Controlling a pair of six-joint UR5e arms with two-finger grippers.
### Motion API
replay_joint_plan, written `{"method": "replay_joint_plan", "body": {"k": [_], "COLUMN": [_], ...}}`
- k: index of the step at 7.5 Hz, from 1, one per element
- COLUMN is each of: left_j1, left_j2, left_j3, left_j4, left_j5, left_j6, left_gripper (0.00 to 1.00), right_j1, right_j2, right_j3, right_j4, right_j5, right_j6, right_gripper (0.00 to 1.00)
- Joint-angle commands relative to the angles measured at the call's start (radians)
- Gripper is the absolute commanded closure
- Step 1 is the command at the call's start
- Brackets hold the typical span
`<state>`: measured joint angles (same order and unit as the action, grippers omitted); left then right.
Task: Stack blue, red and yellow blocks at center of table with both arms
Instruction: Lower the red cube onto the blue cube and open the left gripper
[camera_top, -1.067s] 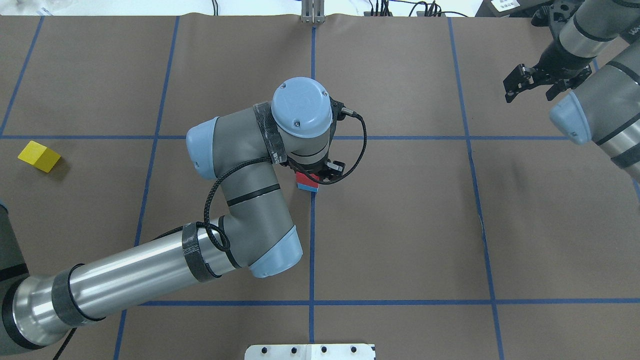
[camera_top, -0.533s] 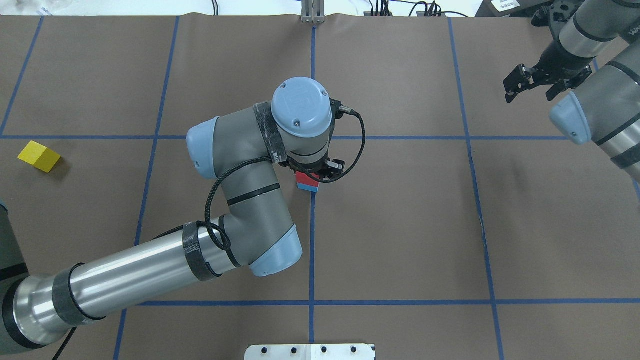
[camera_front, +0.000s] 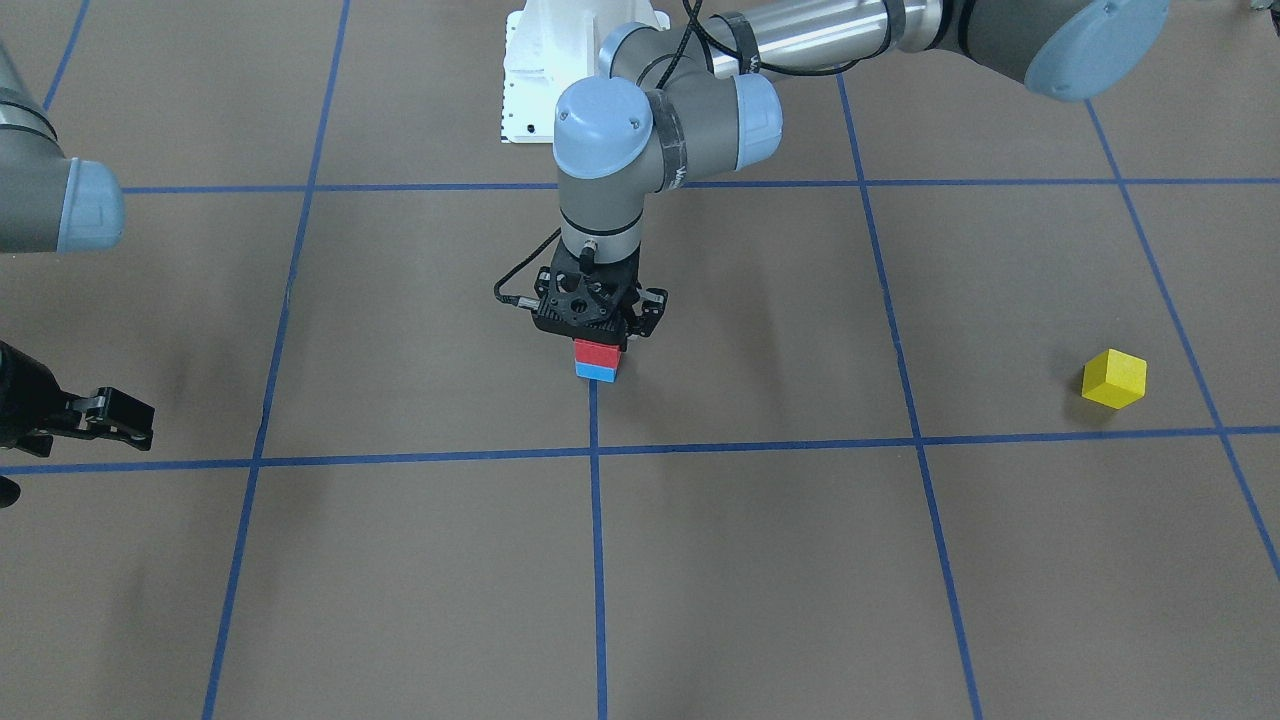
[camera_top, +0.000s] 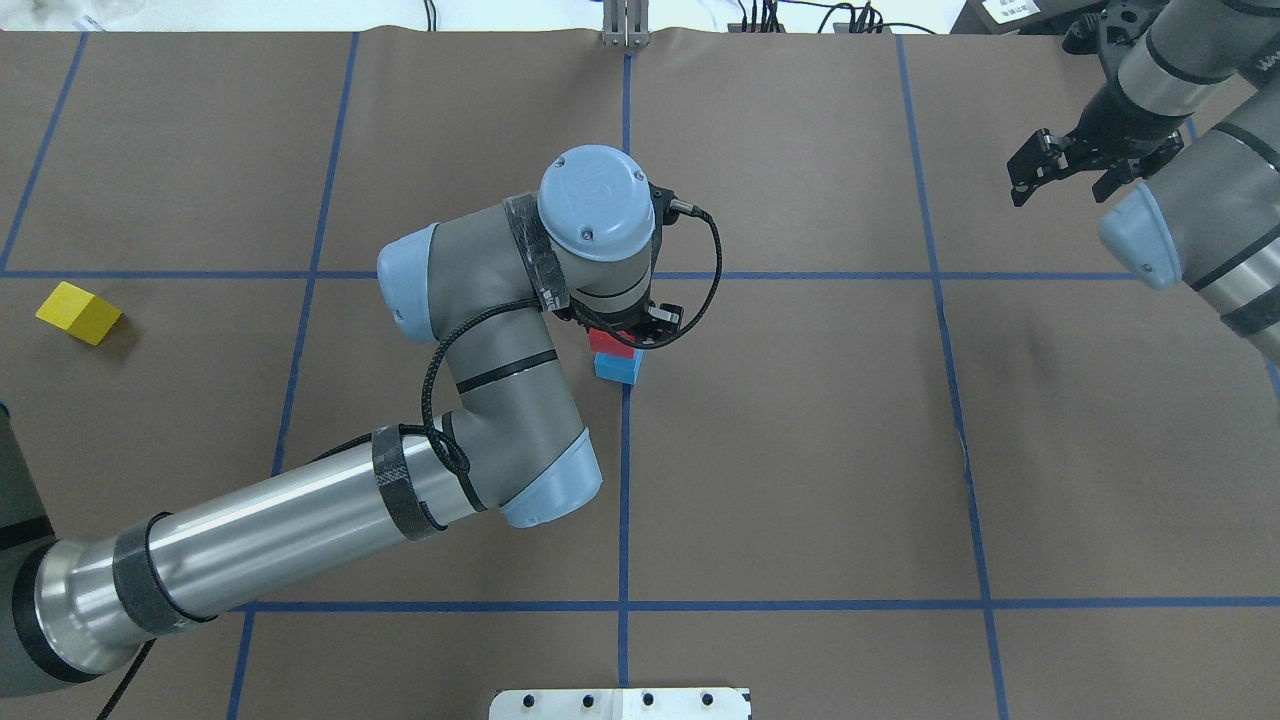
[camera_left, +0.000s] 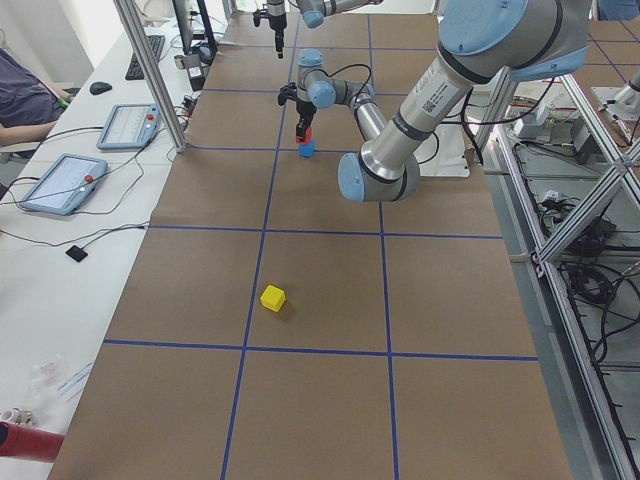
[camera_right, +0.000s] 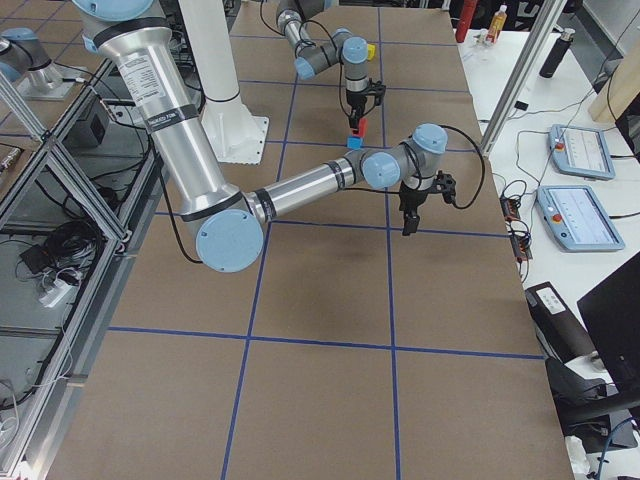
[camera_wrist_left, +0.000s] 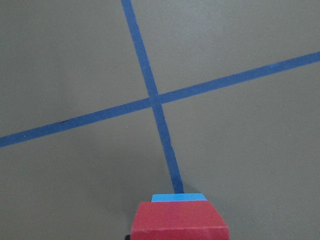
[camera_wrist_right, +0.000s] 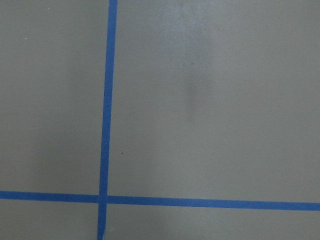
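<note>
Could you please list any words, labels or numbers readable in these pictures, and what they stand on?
Nothing is legible.
Dark lettering on the left arm: too blurred to read.
Dark lettering on the right arm: too blurred.
White label, overhead view's top right: too small.

We see a robotics lab: a jointed robot arm (camera_top: 300, 530) over a tape-gridded table (camera_top: 800, 450), with control tablets (camera_right: 578, 216), a metal post (camera_left: 151, 75) and loose cables (camera_left: 598, 300) alongside.
</note>
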<state>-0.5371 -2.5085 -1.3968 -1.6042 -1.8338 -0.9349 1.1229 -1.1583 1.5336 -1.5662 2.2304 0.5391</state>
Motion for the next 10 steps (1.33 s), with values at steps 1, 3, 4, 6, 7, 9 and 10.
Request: {"method": "replay_joint_plan", "body": {"k": [1,3,4,6,7,9,10], "left_j1": [0.000,0.003,0.011,0.019,0.019,-0.006,-0.061], "left_j2": [-0.001,-0.001,-0.001,-0.003,-0.003,-0.012,-0.010], "left_j3": [0.002,0.013,0.016,0.012,0.007,-0.058,-0.112], "left_j4": [0.000,-0.005,-0.006,-0.006,-0.005,0.013,0.083], "left_j5": [-0.002,-0.002,-0.001,-0.001,-0.002,-0.010,-0.089], "left_j6": [-0.001,-0.030,-0.045,-0.062,-0.062,-0.064,-0.059], "left_gripper": [1.00,0.14,0.01,0.00,0.00,0.00,0.01], "right_j1": [0.000,0.000,0.000,0.003,0.003,0.011,0.011], "right_j2": [0.000,0.002,0.002,0.002,0.003,0.003,0.003], "right_j3": [-0.001,-0.007,-0.007,-0.009,-0.009,-0.009,-0.007], "right_j4": [0.000,0.002,0.002,0.000,0.000,0.000,0.000], "right_j5": [0.000,0.000,0.000,0.000,0.000,0.002,0.003], "right_j6": [-0.001,-0.001,-0.001,-0.001,-0.001,-0.002,-0.002], "right_gripper": [0.01,0.01,0.01,0.01,0.01,0.01,0.01]}}
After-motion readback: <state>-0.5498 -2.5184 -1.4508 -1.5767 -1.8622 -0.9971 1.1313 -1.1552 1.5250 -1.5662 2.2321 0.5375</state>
